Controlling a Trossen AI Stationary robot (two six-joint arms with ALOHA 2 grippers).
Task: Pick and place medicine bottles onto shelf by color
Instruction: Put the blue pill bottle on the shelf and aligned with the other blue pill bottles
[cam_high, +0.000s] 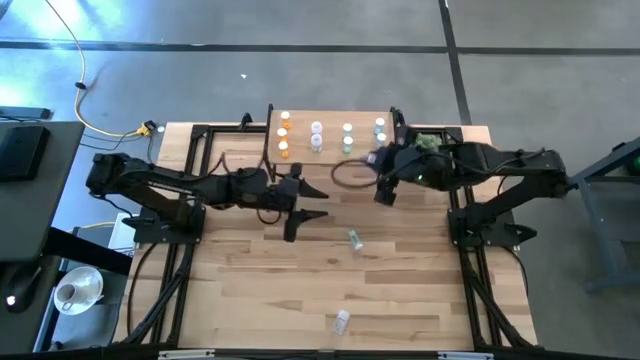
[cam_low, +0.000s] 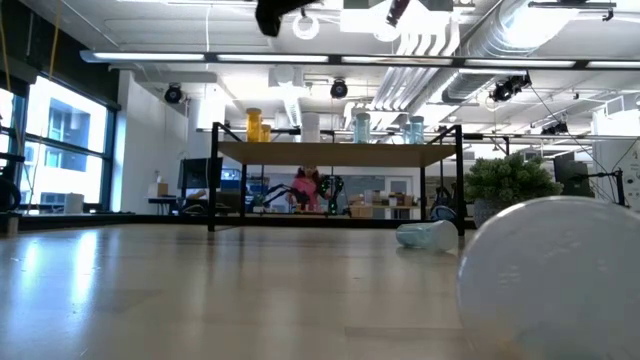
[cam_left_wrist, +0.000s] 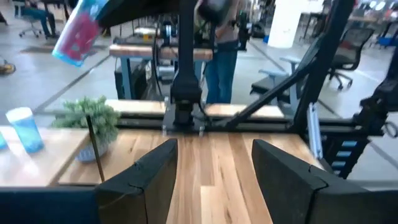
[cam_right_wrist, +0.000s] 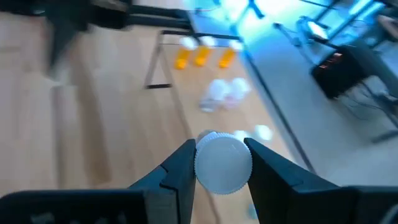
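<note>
Pink bottle (cam_left_wrist: 78, 32) held aloft; most others on shelf (cam_high: 300, 113), seemingly colour-grouped.

Left gripper (cam_high: 312, 203) extended toward table centre, fingers (cam_left_wrist: 152, 177) parted, empty. Right gripper (cam_right_wrist: 222, 163) raised, fingers clamped.

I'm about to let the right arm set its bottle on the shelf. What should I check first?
1. Right gripper shut on the held bottle at its white cap: ok.
2. Held bottle's colour: looks pinkish in the left wrist view, but cannot tell.
3. Shelf groups run orange, pink, green, blue, with none mixed: ok.
4. Left gripper open, empty, away from the shelf: ok.
5. All bottles shelved: not ok, two loose bottles lie on the table.
</note>
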